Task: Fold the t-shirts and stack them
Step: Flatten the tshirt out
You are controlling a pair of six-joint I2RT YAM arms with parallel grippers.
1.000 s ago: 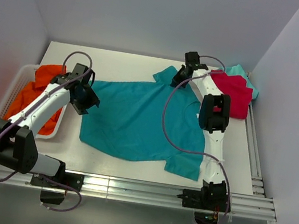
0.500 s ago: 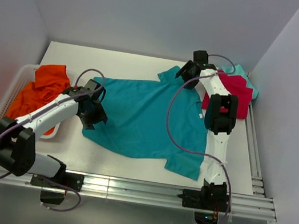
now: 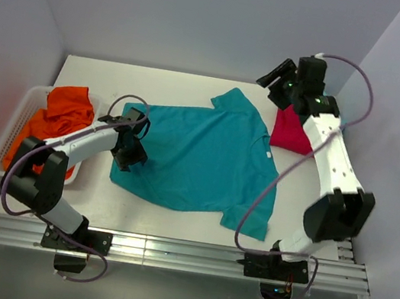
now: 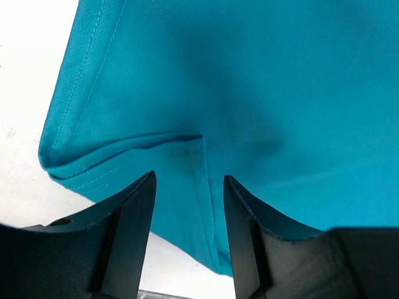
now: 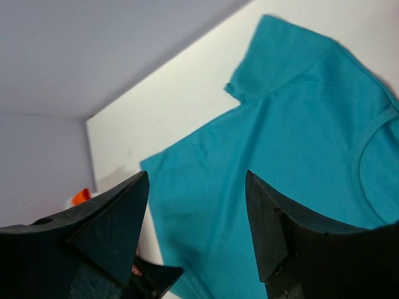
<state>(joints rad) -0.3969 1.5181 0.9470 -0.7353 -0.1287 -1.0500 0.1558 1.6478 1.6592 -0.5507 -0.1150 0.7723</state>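
**Student:** Here, where did the teal-blue shirt (image 3: 198,157) lie?

**Tutor:** It lay spread flat across the middle of the worktop (image 3: 156,88). The collar was toward the right arm, and a small white label (image 3: 269,153) showed at the neck. One sleeve pointed to the far edge and the other to the near edge. The hem ran along the side nearest the left arm.

**Student:** And the left tool (image 4: 187,187)?

**Tutor:** It hung low over the hem, near the shirt's near-left corner. Its jaws stood apart, one on each side of a stitched seam, beside a small fold in the cloth. They clasped nothing. Whether the tips touched the cloth could not be told.

**Student:** What of the right tool (image 5: 196,187)?

**Tutor:** It was raised above the far right part of the worktop, well apart from the teal-blue shirt. Its jaws were wide and empty. Its camera looked down between them onto the far sleeve and part of the collar.

**Student:** Were other shirts in view?

**Tutor:** A red shirt (image 3: 290,130) lay at the right, just beside the teal-blue collar and partly hidden by the right arm. An orange shirt (image 3: 63,114) sat crumpled in a white basket (image 3: 1,145) at the worktop's left edge.
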